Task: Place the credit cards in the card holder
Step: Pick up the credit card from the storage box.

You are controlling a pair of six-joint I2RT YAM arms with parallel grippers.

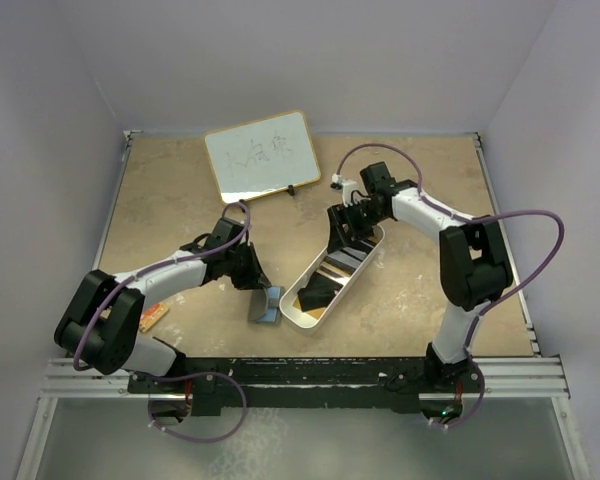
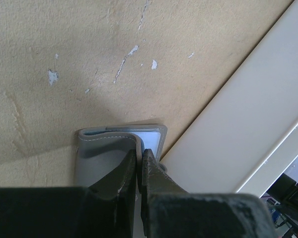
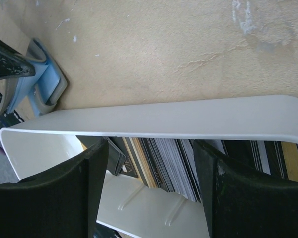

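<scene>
While L gripper [image 2: 140, 154] is clamped tight on one grey flap of the card holder [image 2: 107, 148], which rests on the table [image 2: 89, 59] w/ its light blue lining showing just ahead of the fingertips, R gripper [image 3: 151, 168] hangs over the far end of the white tray [image 3: 188, 119], jaws wide apart and nothing pinched btwn them. The credit cards [image 3: 164, 156] lie directly below, framed btwn the R fingers [image 3: 84, 188], inside the tray. They form an overlapping fan of black, pale striped and yellow-edged pieces; exact count can't be told. Seen from above, the holder sits just beside the tray's near end, ahead of L gripper's tips; touching or a hair apart, can't tell. A whiteboard [image 1: 262, 155] lies well beyond both tools, and a small orange-brown board [image 1: 152, 317] sits back by the L arm's elbow.

Step in hand, by the look of it: fetching a card from the tray while L side presents the holder's pocket. No card shows in the holder, so the job seems barely begun. Next move prob. calls for R gripper to sink below the tray rim, bracket a single card rather than the whole fan, close, lift clear of the wall, then carry across to the blue pocket in front of L fingertips. Thin cards flat on a smooth floor may slip or come up in pairs.
</scene>
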